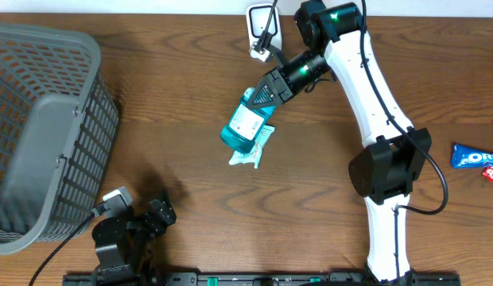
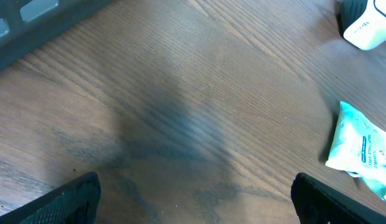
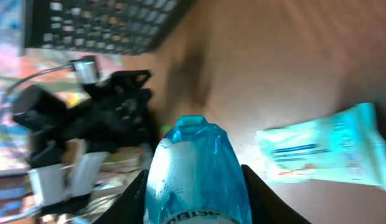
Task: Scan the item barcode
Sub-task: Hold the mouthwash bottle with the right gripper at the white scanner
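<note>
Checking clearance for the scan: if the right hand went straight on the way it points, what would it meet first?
The blue bottle in the right hand leads. The line passes beside the wipes packet and probably meets bare table short of the left hand; depth is unclear.

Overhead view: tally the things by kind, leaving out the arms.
grey basket: 1
blue bottle: 1
pale teal packet: 1
white scanner: 1
blue snack pack: 1
Total: 5
</note>
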